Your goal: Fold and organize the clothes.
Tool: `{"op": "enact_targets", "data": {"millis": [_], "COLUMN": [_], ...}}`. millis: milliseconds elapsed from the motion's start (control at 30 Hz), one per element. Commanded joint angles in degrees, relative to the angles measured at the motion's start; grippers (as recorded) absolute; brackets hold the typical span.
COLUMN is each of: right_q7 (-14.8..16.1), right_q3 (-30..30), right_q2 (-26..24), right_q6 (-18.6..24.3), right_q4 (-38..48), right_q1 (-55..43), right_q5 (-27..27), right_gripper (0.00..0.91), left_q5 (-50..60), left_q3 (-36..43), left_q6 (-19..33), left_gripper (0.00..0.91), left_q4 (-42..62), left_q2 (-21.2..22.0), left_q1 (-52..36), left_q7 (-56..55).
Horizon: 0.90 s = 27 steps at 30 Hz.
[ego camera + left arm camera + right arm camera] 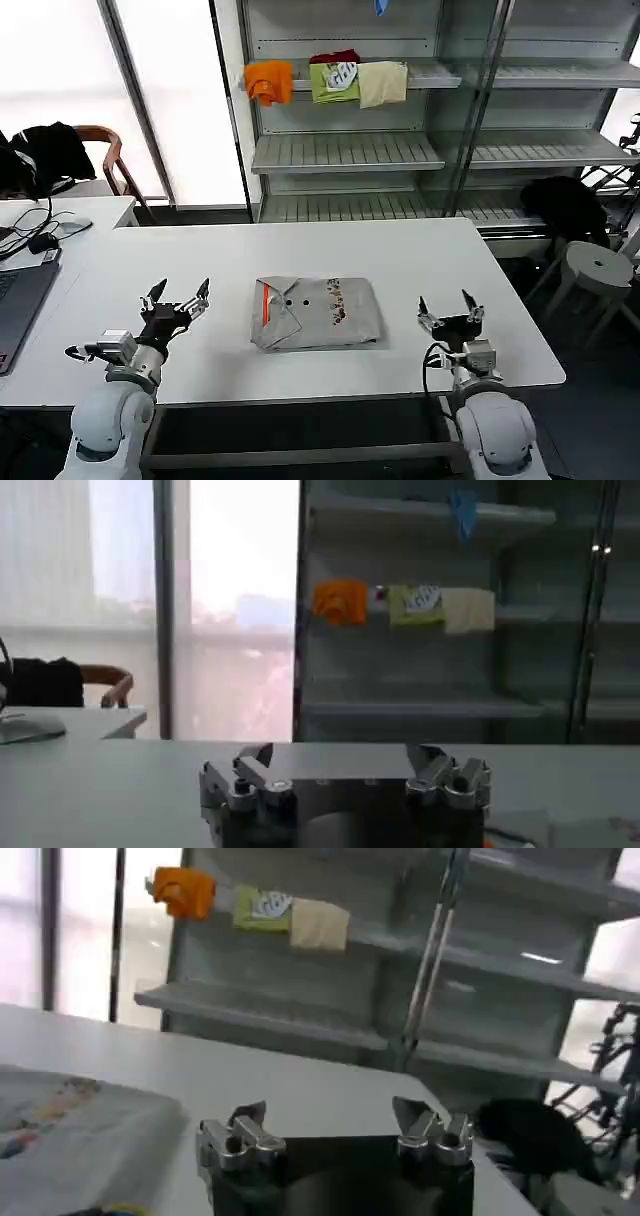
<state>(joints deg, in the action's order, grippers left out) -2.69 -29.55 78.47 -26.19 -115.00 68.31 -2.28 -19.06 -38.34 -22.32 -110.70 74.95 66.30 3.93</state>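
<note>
Clothes: a folded light grey shirt (pixel 318 313) with an orange collar stripe and small prints lies flat mid-table, nearer the front edge of the white table (pixel 420 260).
Left gripper (pixel 178 295): hovers near the table's front-left, fingers spread apart, holding nothing, well apart from the shirt.
Right gripper (pixel 450 304): near the front-right edge, fingers apart, empty.
Head view: shows the whole shirt between both grippers.
Right wrist view: the shirt's printed edge (pixel 70 1133) beside the spread fingers (pixel 245 1118).
Left wrist view: orange, green and cream garments (pixel 400 604) on the shelf behind.
</note>
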Motion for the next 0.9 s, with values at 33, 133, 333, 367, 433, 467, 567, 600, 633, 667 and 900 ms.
{"op": "enact_targets", "data": {"millis": [33, 133, 333, 367, 433, 467, 567, 600, 633, 667, 900], "right_q7": [4.0, 4.3, 4.3, 4.2, 4.4, 4.5, 4.7, 4.7, 5.0, 5.1, 5.0], "right_q3": [-6.4, -6.7, -6.6, -6.6, -6.7, -6.8, -7.0, -7.1, -7.2, -7.2, -6.8], "right_q2": [-2.9, -2.9, -2.8, -2.8, -2.9, -2.9, -3.0, -3.0, -3.1, -3.1, -2.9], "right_q6": [3.3, 3.1, 2.9, 2.8, 2.7, 2.4, 2.0, 2.0, 1.9, 2.0, 1.9], "right_q4": [1.4, 1.6, 2.0, 2.0, 1.9, 1.9, 1.9, 1.9, 1.9, 1.9, 1.0], "right_q1": [0.6, 0.4, -0.1, -0.2, -0.2, -0.3, -0.4, -0.4, -0.3, -0.3, 0.0], "right_q5": [-8.6, -8.6, -8.9, -8.9, -8.8, -8.8, -8.4, -8.3, -8.3, -8.3, -7.4], "right_gripper": [0.907, 0.907, 0.907, 0.907, 0.907, 0.907, 0.907, 0.907, 0.907, 0.907, 0.907], "left_q5": [-3.4, -3.3, -3.3, -3.3, -3.3, -3.2, -3.2, -3.2, -3.1, -3.1, -2.9], "left_q3": [-0.4, -0.4, -0.4, -0.5, -0.5, -0.6, -0.6, -0.6, -0.5, -0.5, -0.5], "left_q6": [2.3, 2.2, 2.3, 2.3, 2.3, 2.3, 2.3, 2.3, 2.3, 2.3, 2.3], "left_gripper": [0.907, 0.907, 0.907, 0.907, 0.907, 0.907, 0.907, 0.907, 0.907, 0.907, 0.907], "left_q4": [2.2, 2.5, 2.4, 2.3, 2.3, 2.3, 2.3, 2.3, 2.3, 2.3, 2.3], "left_q2": [-0.2, -0.1, -0.1, -0.1, -0.2, -0.2, -0.2, -0.2, -0.2, -0.2, -0.2], "left_q1": [0.4, 0.3, 0.6, 0.6, 0.7, 0.8, 0.8, 0.8, 0.9, 0.9, 1.1], "left_q7": [0.6, 0.5, 0.5, 0.5, 0.5, 0.5, 0.5, 0.5, 0.5, 0.5, 0.5]}}
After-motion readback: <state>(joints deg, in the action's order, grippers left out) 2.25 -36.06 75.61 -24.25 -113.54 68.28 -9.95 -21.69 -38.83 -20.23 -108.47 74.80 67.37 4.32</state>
